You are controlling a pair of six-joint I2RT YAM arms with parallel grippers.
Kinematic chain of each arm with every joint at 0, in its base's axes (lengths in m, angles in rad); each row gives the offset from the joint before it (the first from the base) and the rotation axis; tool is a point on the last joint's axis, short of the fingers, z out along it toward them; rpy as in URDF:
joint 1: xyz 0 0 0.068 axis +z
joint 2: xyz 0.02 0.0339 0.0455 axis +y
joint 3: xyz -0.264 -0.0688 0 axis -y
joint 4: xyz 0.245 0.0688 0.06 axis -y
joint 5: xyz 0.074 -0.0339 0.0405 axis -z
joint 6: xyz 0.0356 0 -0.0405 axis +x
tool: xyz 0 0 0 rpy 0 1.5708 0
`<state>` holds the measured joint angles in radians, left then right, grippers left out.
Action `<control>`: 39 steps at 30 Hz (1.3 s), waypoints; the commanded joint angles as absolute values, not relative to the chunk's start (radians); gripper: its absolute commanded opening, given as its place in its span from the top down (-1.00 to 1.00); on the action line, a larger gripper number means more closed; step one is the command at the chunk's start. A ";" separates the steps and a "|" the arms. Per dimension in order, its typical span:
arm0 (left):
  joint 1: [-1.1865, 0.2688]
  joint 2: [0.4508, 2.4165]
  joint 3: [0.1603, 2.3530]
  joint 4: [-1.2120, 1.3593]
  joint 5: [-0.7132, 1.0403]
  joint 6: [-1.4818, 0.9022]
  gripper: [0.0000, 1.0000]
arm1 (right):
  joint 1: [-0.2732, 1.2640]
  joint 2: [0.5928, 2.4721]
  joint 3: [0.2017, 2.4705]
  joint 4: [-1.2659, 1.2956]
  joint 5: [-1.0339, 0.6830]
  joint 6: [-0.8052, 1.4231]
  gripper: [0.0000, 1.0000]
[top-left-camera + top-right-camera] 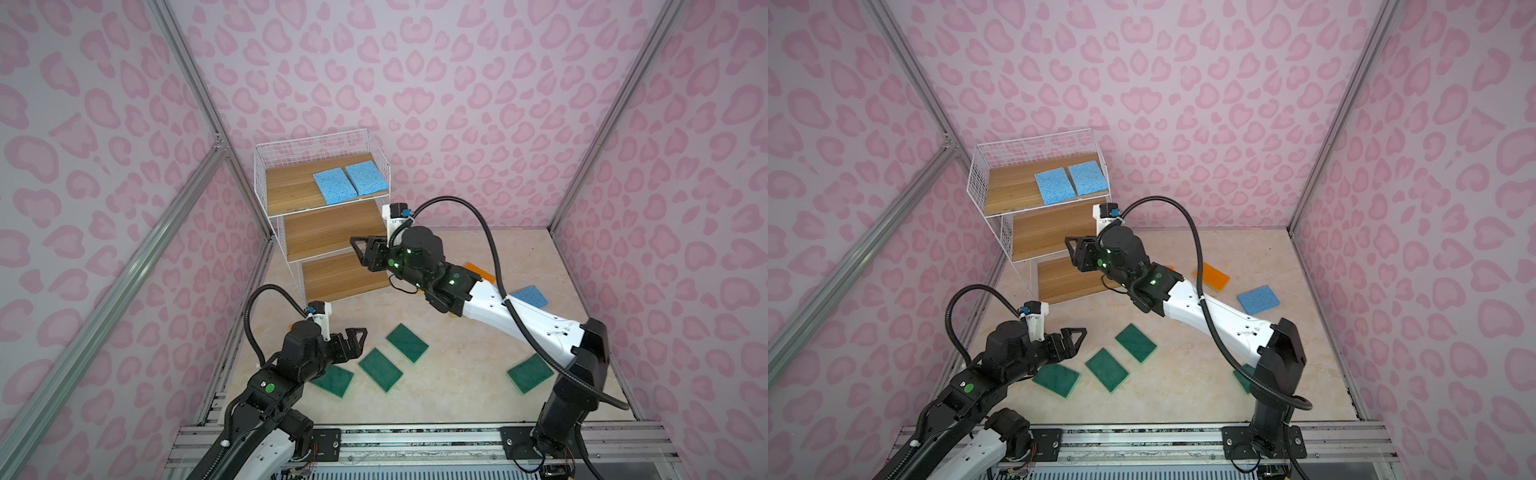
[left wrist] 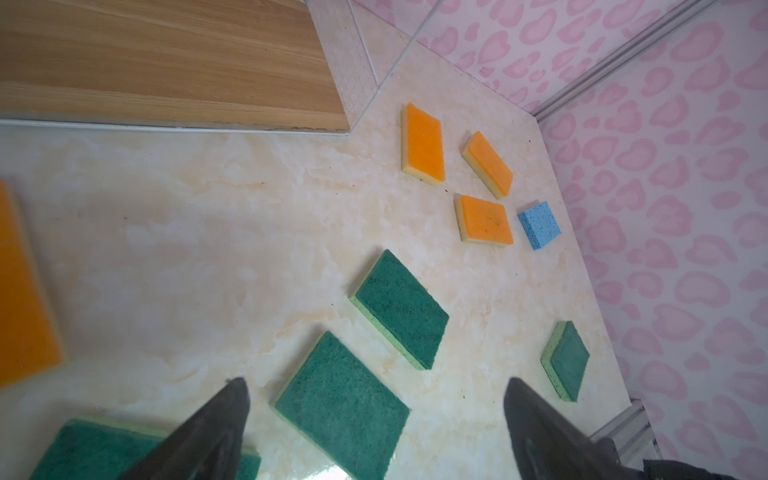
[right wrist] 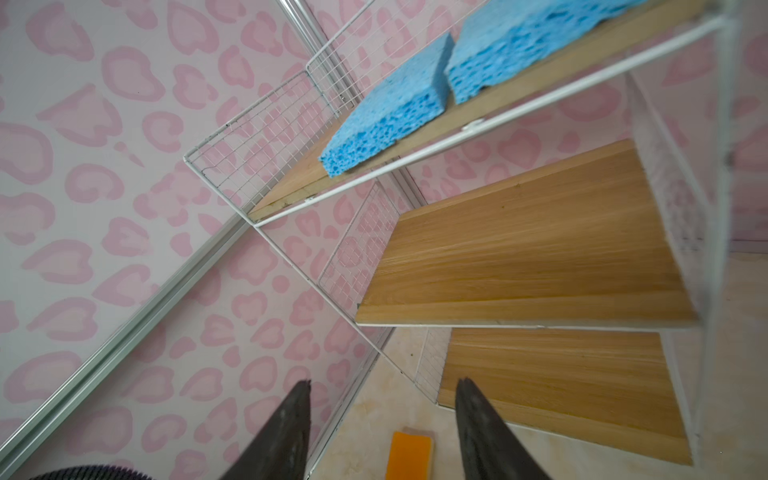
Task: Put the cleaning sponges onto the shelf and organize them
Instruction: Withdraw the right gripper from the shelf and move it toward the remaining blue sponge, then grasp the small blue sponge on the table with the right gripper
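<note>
Two blue sponges (image 1: 334,188) sit side by side on the top board (image 1: 291,183) of the shelf (image 1: 261,178) (lower boards (image 1: 332,232) bare). One blue sponge (image 1: 1258,299), four green sponges (image 1: 407,343) and four orange sponges (image 2: 422,143) lie on the table (image 1: 449,374). The left gripper (image 1: 360,340) and right gripper (image 1: 358,251) gape empty.

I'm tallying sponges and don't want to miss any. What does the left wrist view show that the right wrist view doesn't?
Only the left wrist view: four green sponges on the table, three orange sponges grouped together, one blue sponge, and the open left gripper. Only the right wrist view: two blue sponges side by side on the top board, the bare middle board, and the open right gripper. Both: the shelf, the table, the pink wall, and an orange sponge at the picture's edge.
</note>
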<state>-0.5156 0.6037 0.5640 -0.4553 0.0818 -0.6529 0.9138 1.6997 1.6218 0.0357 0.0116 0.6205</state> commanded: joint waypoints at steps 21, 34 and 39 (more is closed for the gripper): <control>-0.736 1.278 0.777 -0.035 0.015 -0.705 -0.93 | -0.066 1.248 0.620 -0.012 -0.289 0.936 -0.42; -0.709 1.422 0.784 0.054 0.076 -0.718 -0.93 | -0.202 1.432 0.545 0.115 -0.309 0.973 -0.34; -0.699 1.433 0.785 0.063 0.090 -0.724 -0.93 | -0.232 1.507 0.555 0.166 -0.340 0.983 -0.24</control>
